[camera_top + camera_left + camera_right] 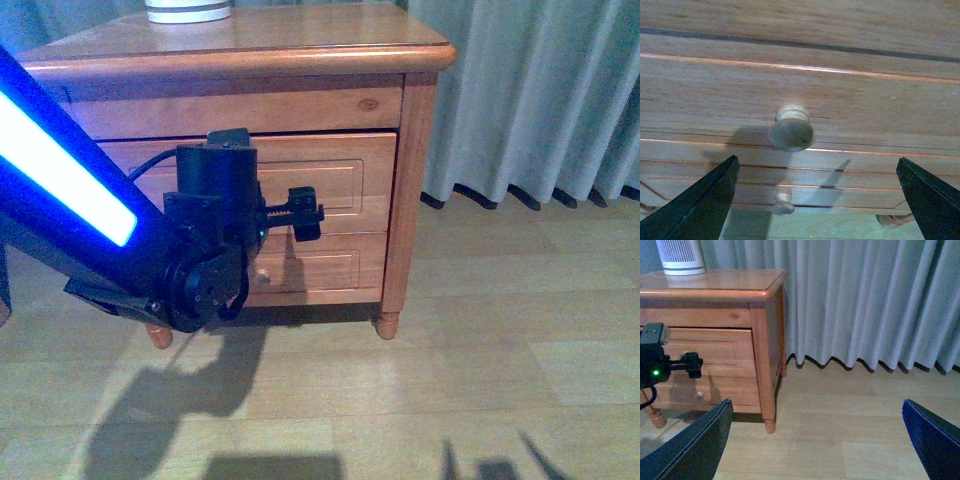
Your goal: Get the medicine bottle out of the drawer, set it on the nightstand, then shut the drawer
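The nightstand [250,45] stands ahead, also in the right wrist view [715,286]. Its upper drawer [340,170] looks shut. My left gripper [305,212] is open and empty right in front of the drawer's panel. In the left wrist view its open jaws [815,200] face the drawer's round knob [791,131], a little apart from it. My right gripper [812,445] is open and empty over the floor, to the right of the nightstand. The medicine bottle is hidden.
A tall white ribbed cylinder [680,257] stands on the nightstand's top. The lower drawer's knob [783,202] shows under the upper one. A grey curtain [530,90] hangs to the right. The floor [450,380] is pale wood.
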Controlling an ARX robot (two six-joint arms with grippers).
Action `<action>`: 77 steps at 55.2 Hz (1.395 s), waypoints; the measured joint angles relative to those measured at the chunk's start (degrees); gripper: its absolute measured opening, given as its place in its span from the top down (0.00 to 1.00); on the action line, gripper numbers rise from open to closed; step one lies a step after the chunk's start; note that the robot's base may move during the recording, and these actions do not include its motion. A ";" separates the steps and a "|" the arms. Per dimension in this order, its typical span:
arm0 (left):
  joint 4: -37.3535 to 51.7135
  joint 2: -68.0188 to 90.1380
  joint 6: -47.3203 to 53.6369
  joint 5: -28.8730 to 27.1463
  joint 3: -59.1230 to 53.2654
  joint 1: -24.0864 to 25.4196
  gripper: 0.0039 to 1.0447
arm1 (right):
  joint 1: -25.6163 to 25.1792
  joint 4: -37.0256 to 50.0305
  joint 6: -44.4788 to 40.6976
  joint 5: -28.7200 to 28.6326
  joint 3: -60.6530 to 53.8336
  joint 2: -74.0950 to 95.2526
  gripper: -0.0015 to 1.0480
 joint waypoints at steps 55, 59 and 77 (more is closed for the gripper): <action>1.90 2.71 2.16 1.14 3.69 2.10 0.06 | 0.00 0.00 0.00 0.00 0.00 0.00 0.00; 1.95 2.91 2.27 1.18 3.69 2.03 0.09 | 0.00 0.00 -0.02 0.00 0.00 0.00 0.00; 2.43 2.93 2.40 0.96 3.69 1.90 0.64 | 0.00 0.00 0.00 0.00 0.00 0.00 0.00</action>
